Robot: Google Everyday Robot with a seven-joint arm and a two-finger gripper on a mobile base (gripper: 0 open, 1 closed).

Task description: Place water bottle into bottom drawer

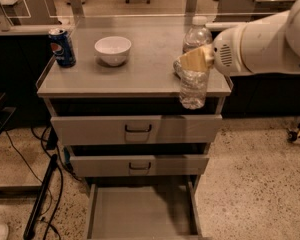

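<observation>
The water bottle is a clear bottle with a white cap. It is held upright in the air at the front right edge of the cabinet top, and its base overlaps the front edge. My gripper is shut on the bottle's middle, with a tan finger across it and the white arm reaching in from the right. The bottom drawer is pulled open below, a grey tray with nothing in it, lower and to the left of the bottle.
A blue Pepsi can stands at the top's left edge and a white bowl near the middle. A silver can peeks out behind the bottle. The two upper drawers are shut. Black cables lie on the floor at left.
</observation>
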